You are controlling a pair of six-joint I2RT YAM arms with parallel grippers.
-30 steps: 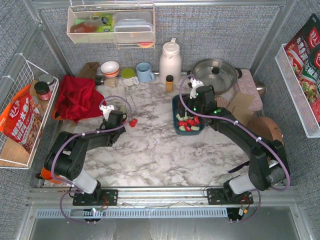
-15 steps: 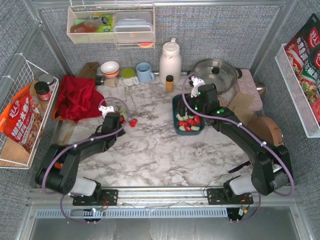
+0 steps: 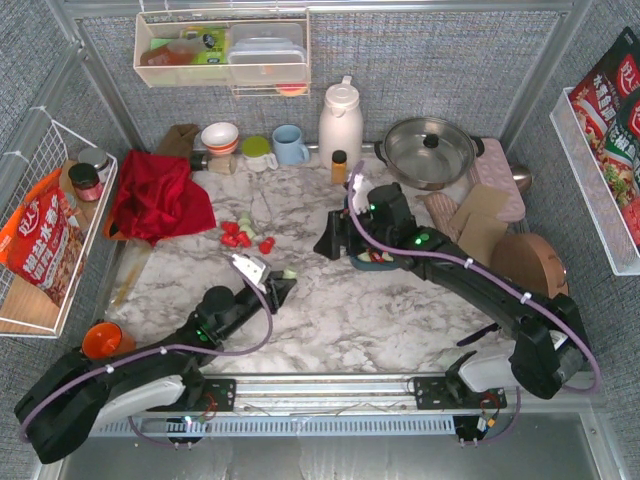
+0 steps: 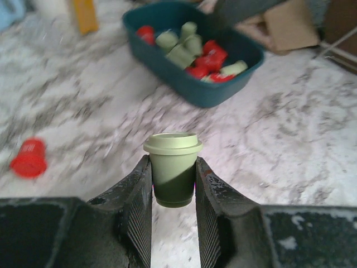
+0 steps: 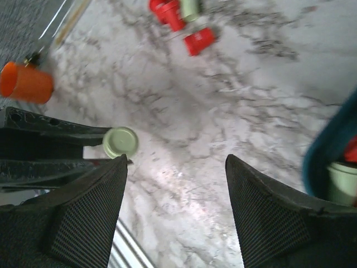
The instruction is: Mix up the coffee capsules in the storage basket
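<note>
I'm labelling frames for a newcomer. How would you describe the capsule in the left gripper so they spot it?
On the marble table, find the left gripper. Pinched upright between its fingers is a mint green capsule, the only one held; other capsules lie loose or in the teal basket.

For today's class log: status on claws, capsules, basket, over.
Left claw shut on green capsule. Right claw open, empty, beside storage basket. Loose capsules on table; route unobstructed.

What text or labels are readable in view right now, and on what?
Orange snack bag at left: white Chinese characters, too small to read.
Red-and-green packets at right: Chinese print, too blurred to read.
Loose red capsule: faint marking, blurred.
Green capsule in left end effector: no print visible.
</note>
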